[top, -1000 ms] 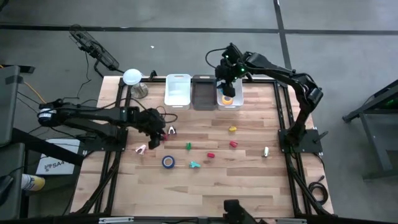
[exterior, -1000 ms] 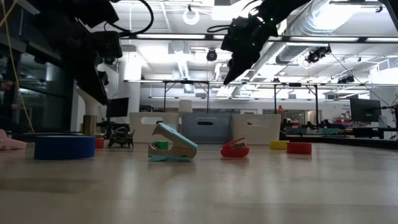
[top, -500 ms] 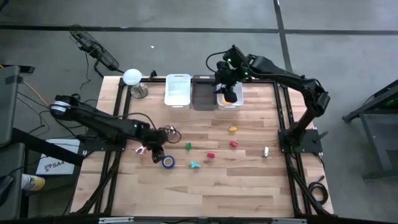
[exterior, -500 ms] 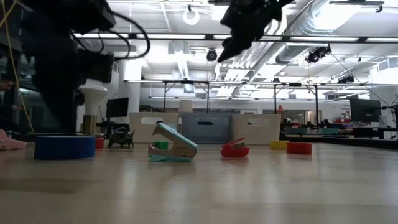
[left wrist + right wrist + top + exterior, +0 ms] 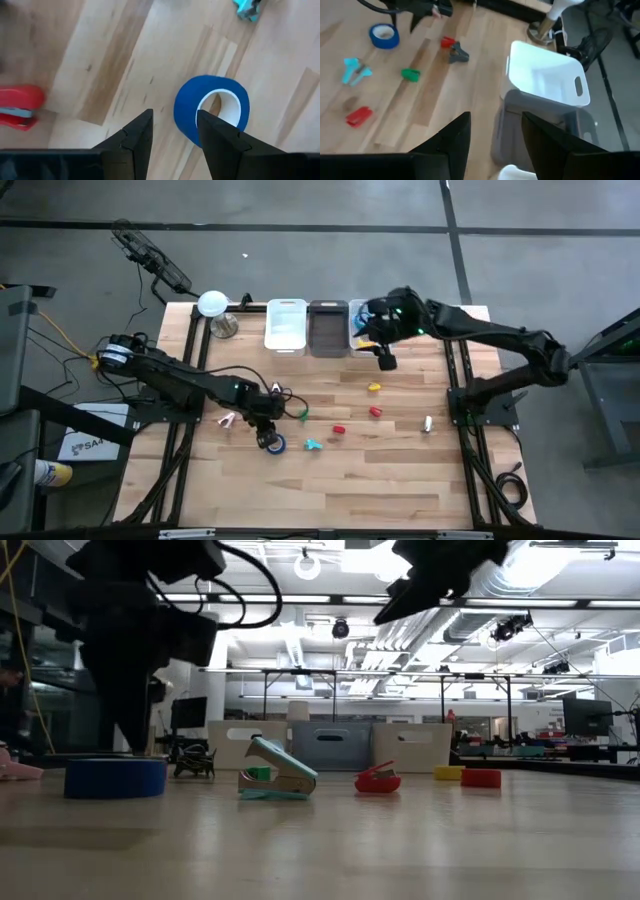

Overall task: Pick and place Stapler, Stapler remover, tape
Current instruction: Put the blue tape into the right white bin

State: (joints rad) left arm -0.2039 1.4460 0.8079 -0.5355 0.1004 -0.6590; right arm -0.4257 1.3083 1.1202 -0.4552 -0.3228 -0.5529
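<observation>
Beside blue tape [image 5: 212,114] — left claw [image 5: 174,131] parted, empty; teal stapler remover [image 5: 314,445], red stapler [image 5: 19,106] near.

From overhead we look down at a slant on the whole tabletop [image 5: 400,470] and both arms, from fairly far off. Our low camera sits at tabletop height and faces level across the wood into the room behind, very close to the surface. Our left wrist camera looks steeply down past its own end effector [image 5: 172,132], close over the blue tape [image 5: 212,110]. Our right wrist camera looks from higher up, slanting across the tabletop over the white bin [image 5: 545,80]. All four views share that blue tape; the teal staple remover [image 5: 278,772] also shows in all four.
</observation>
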